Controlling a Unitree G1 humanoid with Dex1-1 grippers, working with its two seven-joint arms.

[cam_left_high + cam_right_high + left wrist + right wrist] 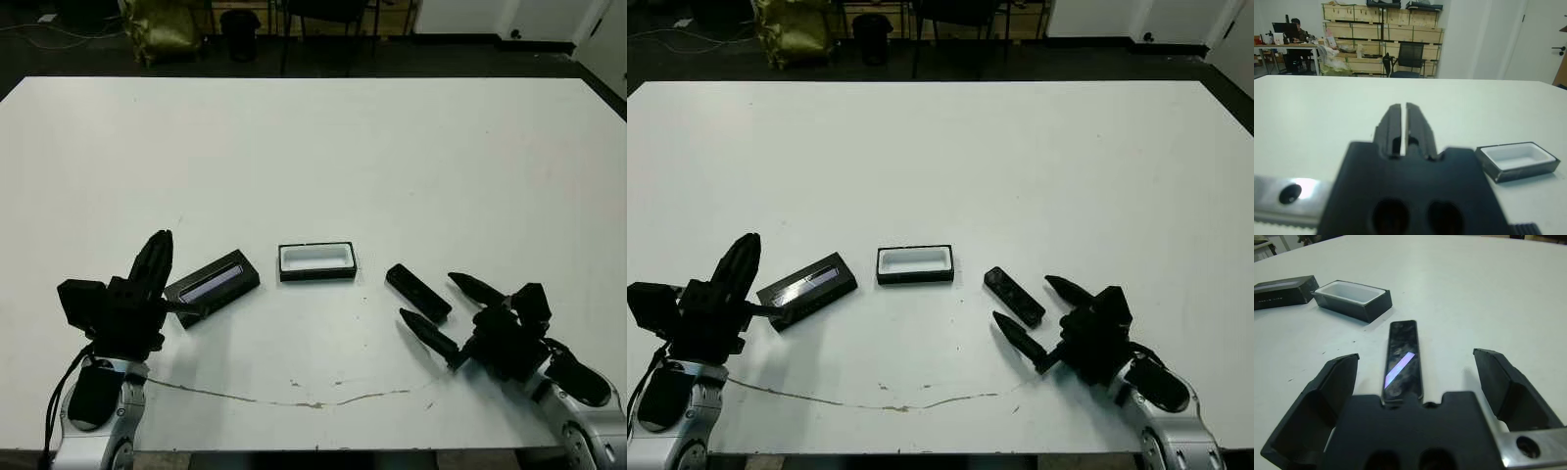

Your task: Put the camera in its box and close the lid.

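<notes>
The white table point(323, 147) filled most of the frame. The box point(316, 261), a black tray with a white interior, sat just below the centre of the frame, open side up. The lid point(213, 284) lay to the left of the box, apart from it and angled, its greyish panel facing up. The camera point(418, 292) lay flat on the table to the right of the box, also apart from it and slanted toward the lower right.

The right gripper point(453, 306), at lower right, had its two fingers spread wide; in the right wrist view the camera point(1403, 359) lay between the parted fingers point(1337, 382), touching neither. The left gripper point(155, 257), at lower left, had its fingers pressed nearly together with nothing between them, its tip just beside the near end of the lid. A thin crack-like line point(294, 399) ran across the table's lower edge.
</notes>
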